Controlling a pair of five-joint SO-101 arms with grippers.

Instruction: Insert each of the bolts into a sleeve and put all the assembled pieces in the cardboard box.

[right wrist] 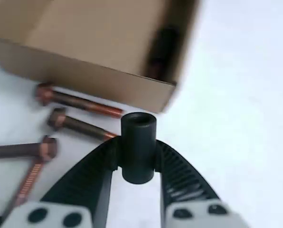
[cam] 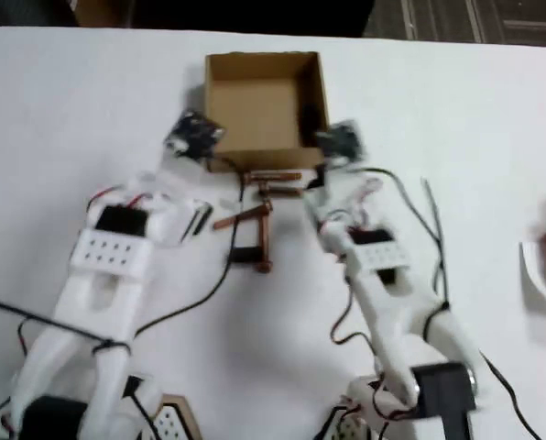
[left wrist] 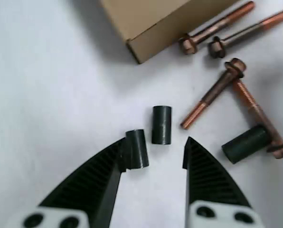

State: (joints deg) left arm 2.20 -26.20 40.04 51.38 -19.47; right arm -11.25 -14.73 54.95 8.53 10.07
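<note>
A black sleeve [right wrist: 138,142] is pinched upright in the jaws of the right gripper [right wrist: 137,156], just short of the cardboard box [right wrist: 99,42], which sits toward the far edge of the tabletop [cam: 456,137]. The left gripper [left wrist: 155,142] is held with jaws spread over two loose sleeves [left wrist: 161,124] — one touching a jaw, the other in the gap. Four bolts [left wrist: 212,95] are scattered just beside the box. Trouble could be expected if those spread jaws get closed as is — both sleeves might be caught at once, or one nudged and sent rolling into the bolts.
</note>
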